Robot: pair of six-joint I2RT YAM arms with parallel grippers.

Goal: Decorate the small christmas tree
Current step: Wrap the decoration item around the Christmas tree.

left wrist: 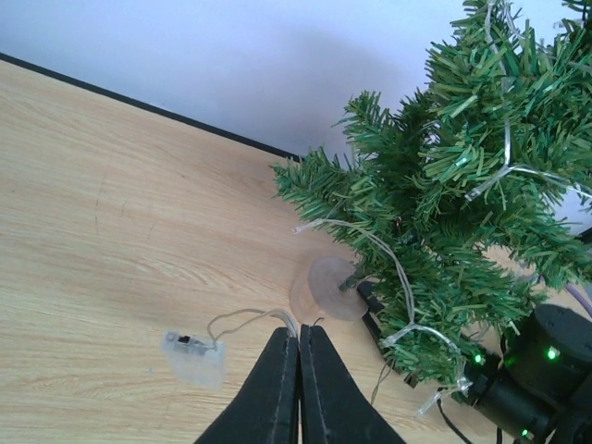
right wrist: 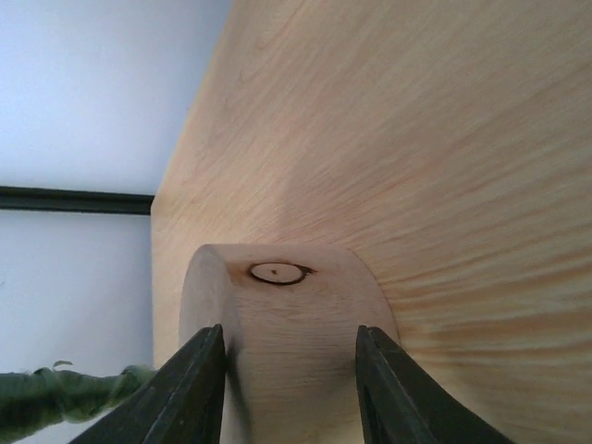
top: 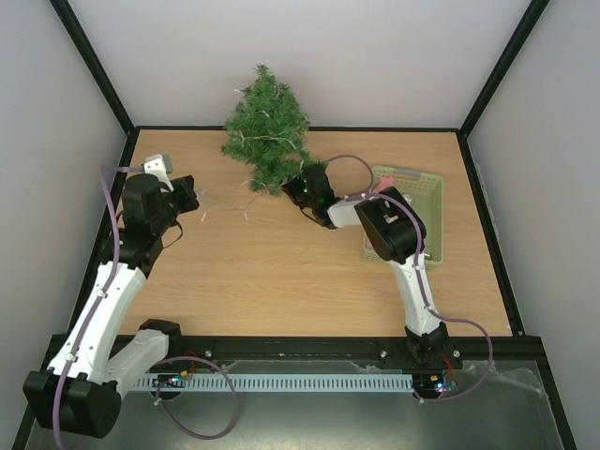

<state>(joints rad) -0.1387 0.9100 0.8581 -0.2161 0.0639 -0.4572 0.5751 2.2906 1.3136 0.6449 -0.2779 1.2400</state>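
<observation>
In the right gripper (right wrist: 289,338), clamped from both sides at a middling width: the pale round wooden base disc (right wrist: 277,296) of the small christmas tree (top: 265,127), a bushy dark-green needle cone. Held by that disc alone, toward the back of the light wooden table (top: 281,272). Impossible to say whether quite upright or leaning, or whether the disc sits flat.

Well left of the tree, the left gripper (left wrist: 298,335), pinched fully closed, tips low over the wood. Right at those tips, the thin wire of a pale light string (left wrist: 398,277) looped through the tree's branches; cannot tell whether pinched or merely beside. Also left of the tree, flat on the table, the small clear plastic battery box (left wrist: 194,356) at the wire's end. Well to the right of the tree, a pale green slotted plastic basket (top: 436,216).

Likely trouble, by judgement only:
- A slip of the smooth disc out of a side-on pinch, and so a toppled tree.
- A tug on the wire from the left, enough to strip loops off the branches, drag the battery box, or lever the tree against the grip.
- Contact between the two claws, should both crowd at the tree's foot.
</observation>
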